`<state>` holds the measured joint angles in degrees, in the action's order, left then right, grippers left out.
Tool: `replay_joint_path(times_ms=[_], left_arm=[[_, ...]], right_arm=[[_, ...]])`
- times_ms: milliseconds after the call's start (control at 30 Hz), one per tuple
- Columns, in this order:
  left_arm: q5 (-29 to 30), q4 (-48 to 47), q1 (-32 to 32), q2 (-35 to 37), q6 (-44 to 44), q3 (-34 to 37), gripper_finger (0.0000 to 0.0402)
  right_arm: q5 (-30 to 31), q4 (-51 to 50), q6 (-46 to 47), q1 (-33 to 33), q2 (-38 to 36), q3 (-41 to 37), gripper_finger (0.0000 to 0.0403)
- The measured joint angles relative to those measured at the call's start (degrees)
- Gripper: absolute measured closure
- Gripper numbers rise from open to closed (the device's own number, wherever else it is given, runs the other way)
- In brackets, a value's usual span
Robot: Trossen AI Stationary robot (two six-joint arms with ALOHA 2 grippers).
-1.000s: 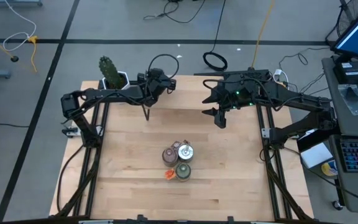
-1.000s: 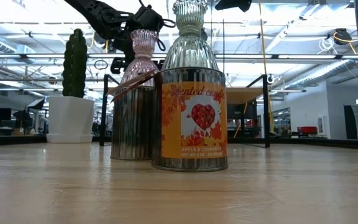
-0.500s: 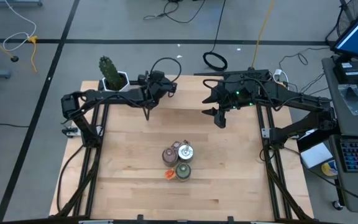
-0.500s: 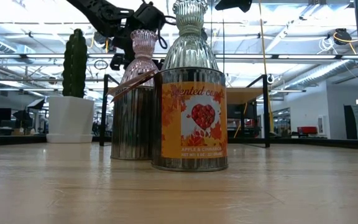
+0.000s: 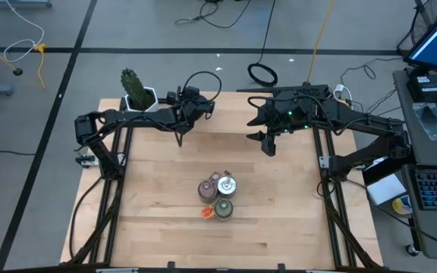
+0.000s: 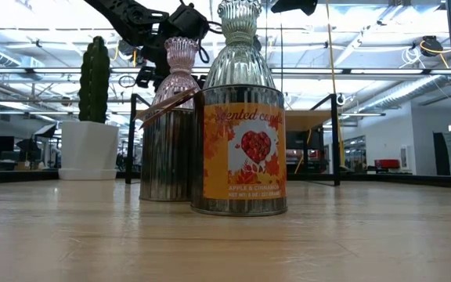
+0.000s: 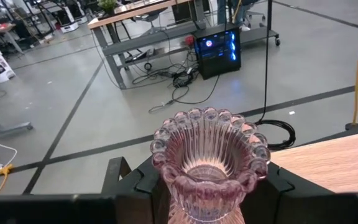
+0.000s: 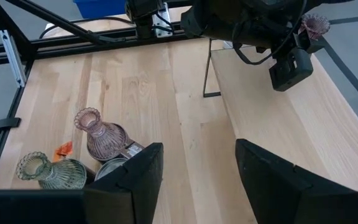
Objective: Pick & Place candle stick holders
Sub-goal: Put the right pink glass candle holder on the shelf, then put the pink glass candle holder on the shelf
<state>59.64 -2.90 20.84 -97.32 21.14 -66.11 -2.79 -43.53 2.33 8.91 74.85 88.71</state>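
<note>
Holders stand grouped at the middle of the wooden table (image 5: 150, 205): one pink glass holder (image 8: 98, 134), one olive-green glass holder (image 8: 45, 171), and three tin candles, two of them under the glass holders. One more pink holder (image 7: 210, 165) is clamped between the fingers of the left gripper (image 5: 179, 136), held above the far part of the table near the one potted cactus (image 5: 133, 87). The right gripper (image 5: 268, 144) hovers over the far right part, fingers apart and holding nothing.
</note>
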Motion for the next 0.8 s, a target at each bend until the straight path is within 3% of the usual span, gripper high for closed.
replay_joint_path(times_ms=[233,567,800], left_arm=[[-0.6,0.0,0.0,0.0,0.5,0.0,0.024],[-0.9,-0.2,-0.2,0.0,-0.1,0.0,0.0152],[0.1,-0.2,-1.2,1.3,-3.4,0.1,0.0117]], right_arm=[[0.0,0.0,0.0,0.0,0.0,0.0,0.0209],[0.0,0.0,0.0,0.0,0.0,0.0,0.0209],[0.0,0.1,0.0,0.0,0.0,0.0,0.0209]])
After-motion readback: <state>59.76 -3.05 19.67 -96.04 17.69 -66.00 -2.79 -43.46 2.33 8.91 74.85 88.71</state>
